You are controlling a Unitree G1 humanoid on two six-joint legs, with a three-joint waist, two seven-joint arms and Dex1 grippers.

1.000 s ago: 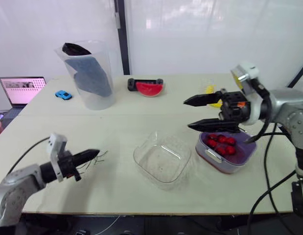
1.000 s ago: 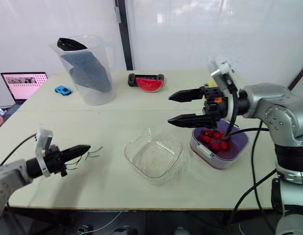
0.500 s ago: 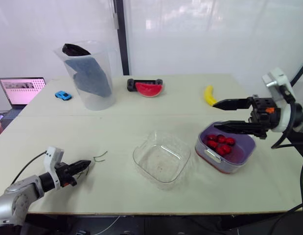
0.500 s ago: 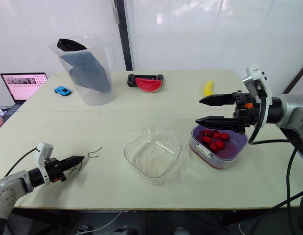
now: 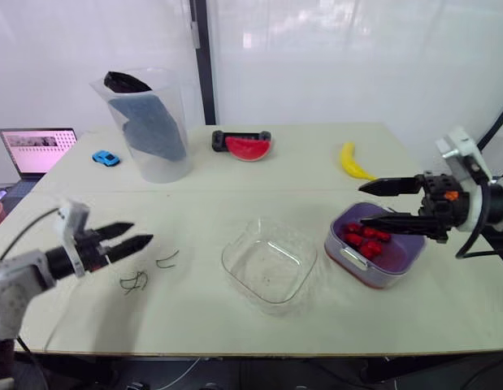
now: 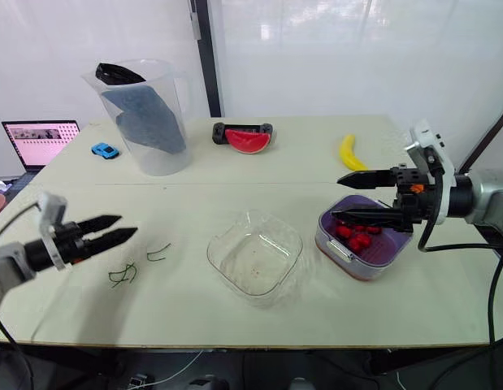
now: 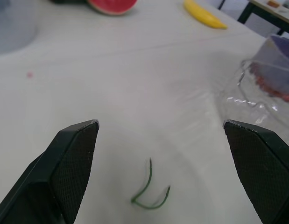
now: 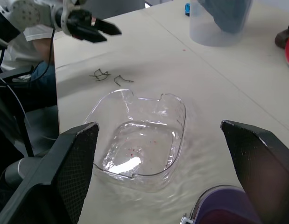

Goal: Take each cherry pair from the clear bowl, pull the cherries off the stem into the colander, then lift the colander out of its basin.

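On the right side of the worktop (image 6: 235, 187), the colander (image 5: 404, 249) sits in its basin (image 5: 373, 276) holding the cherries (image 5: 366, 240); the clear bowl (image 6: 293, 236) is empty. Above it the right gripper (image 6: 336, 195), and over at the far side the left gripper (image 6: 127, 225), both have fingers spread, gripping nothing. A one-edge lift could tip cherries out.

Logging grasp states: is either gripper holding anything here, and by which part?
Nothing is held. The left gripper is open over the table, apart from the loose green stems; the right gripper is open above the colander of cherries.
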